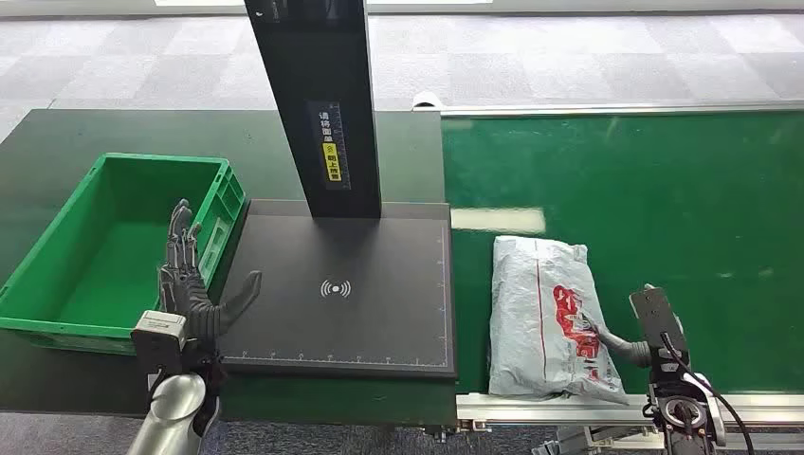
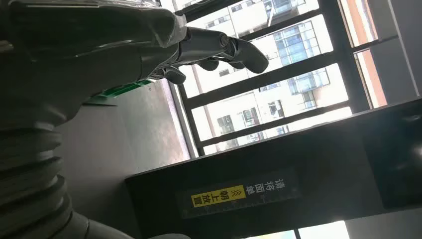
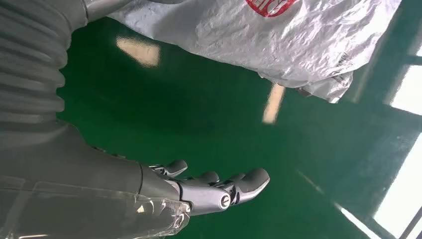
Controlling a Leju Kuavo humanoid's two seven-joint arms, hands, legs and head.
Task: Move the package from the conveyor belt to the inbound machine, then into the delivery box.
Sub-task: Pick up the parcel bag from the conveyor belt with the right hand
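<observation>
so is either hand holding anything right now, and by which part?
Nothing held. Left hand is open by the green box; right hand is open beside the package.

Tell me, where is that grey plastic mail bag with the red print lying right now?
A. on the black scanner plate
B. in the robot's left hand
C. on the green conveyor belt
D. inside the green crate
C: the grey mail bag lies flat on the green conveyor belt, beside the black scanner plate; the green crate holds nothing, and the left hand is open with nothing in it.
</observation>
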